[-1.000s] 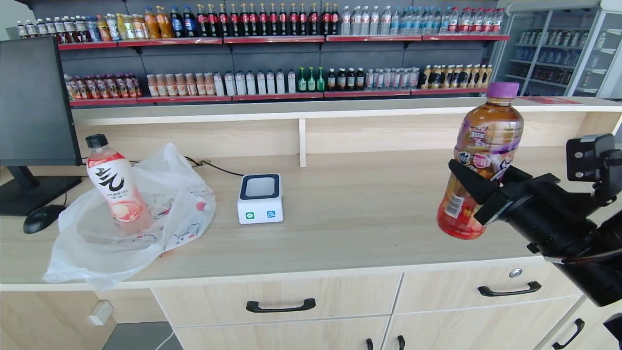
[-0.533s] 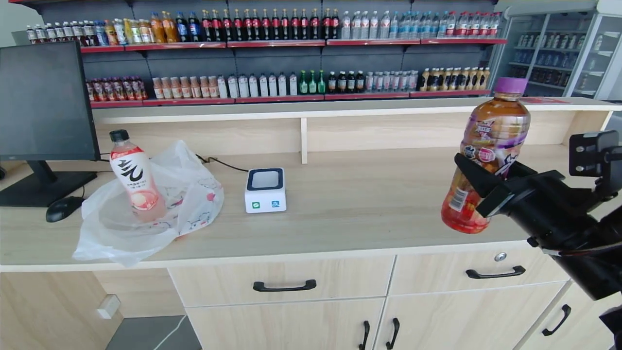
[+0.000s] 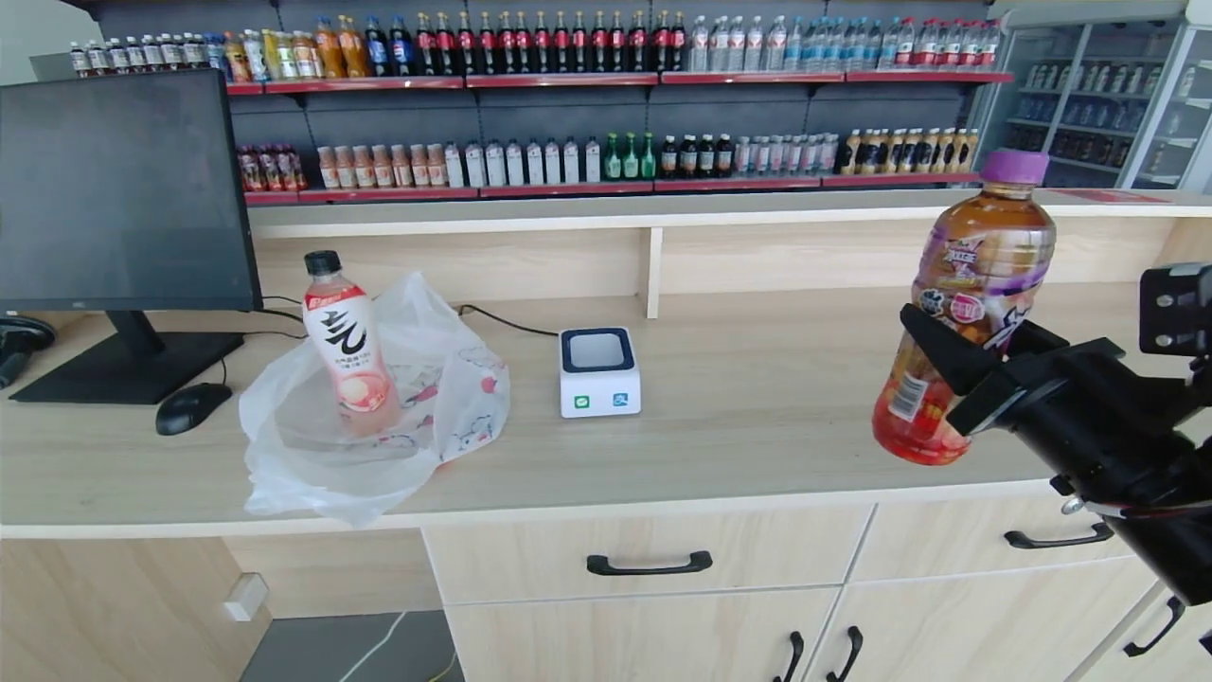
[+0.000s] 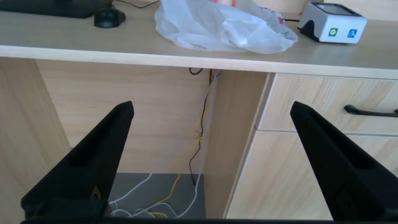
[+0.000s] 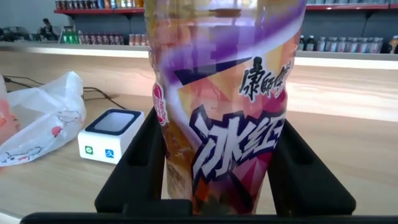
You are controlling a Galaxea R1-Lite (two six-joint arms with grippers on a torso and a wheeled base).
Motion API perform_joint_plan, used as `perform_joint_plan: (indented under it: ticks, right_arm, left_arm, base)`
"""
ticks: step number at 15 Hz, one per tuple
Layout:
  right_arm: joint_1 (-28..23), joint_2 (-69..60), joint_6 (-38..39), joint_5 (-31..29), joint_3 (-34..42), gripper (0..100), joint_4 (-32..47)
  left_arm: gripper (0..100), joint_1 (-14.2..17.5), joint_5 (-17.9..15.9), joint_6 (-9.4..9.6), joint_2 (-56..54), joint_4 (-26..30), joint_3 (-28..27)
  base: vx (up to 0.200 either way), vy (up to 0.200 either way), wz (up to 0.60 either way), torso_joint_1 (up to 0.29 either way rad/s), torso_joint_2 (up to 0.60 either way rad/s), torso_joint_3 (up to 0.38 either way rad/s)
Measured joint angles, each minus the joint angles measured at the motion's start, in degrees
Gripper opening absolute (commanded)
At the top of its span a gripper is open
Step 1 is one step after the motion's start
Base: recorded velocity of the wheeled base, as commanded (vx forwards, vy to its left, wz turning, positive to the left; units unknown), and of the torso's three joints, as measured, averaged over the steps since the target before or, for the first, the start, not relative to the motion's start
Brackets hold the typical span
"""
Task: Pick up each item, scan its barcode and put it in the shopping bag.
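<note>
My right gripper (image 3: 956,365) is shut on an amber tea bottle (image 3: 980,303) with a purple cap and holds it upright, a little tilted, above the counter's right front edge. In the right wrist view both fingers (image 5: 140,162) clamp the tea bottle (image 5: 230,106). The white scanner box (image 3: 598,371) sits mid-counter, well left of the bottle. A translucent shopping bag (image 3: 445,417) lies left of the scanner, with a pink drink bottle (image 3: 346,346) standing in it. My left gripper (image 4: 208,155) hangs open below counter height, facing the cabinet front under the bag (image 4: 217,28).
A monitor (image 3: 123,189) and a mouse (image 3: 192,407) stand at the counter's left end. A raised ledge (image 3: 663,213) runs along the back, with drink shelves behind it. Drawers with black handles (image 3: 649,565) lie under the counter. Cables (image 4: 199,143) hang in the open bay.
The head camera has turned, so the whole scene slid right. My right gripper keeps its hold on the tea bottle, which now stands slightly nearer the scanner.
</note>
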Motion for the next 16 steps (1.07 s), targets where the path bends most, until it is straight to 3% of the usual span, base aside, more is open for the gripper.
perform_joint_plan:
  ticks: [3, 11, 16]
  right_arm:
    - [0.0, -1.7, -0.2, 0.0, 0.4, 0, -0.1]
    - [-0.5, -5.0, 0.0, 0.0, 2.4, 0, -0.1]
    - [-0.3, -3.6, -2.2, 1.0, 0.2, 0, 0.1]
  left_arm:
    - [100, 0.0, 0.0, -0.93, 0.0, -0.1, 0.0]
    - [100, 0.0, 0.1, -0.87, 0.0, -0.2, 0.0]
    - [100, 0.1, 0.1, -0.29, 0.0, 0.0, 0.0]
  base:
    - [0.000, 0.200, 0.00, 0.004, 0.00, -0.001]
    - [0.000, 0.200, 0.00, 0.000, 0.00, 0.003]
    - [0.040, 0.000, 0.00, -0.001, 0.00, 0.002]
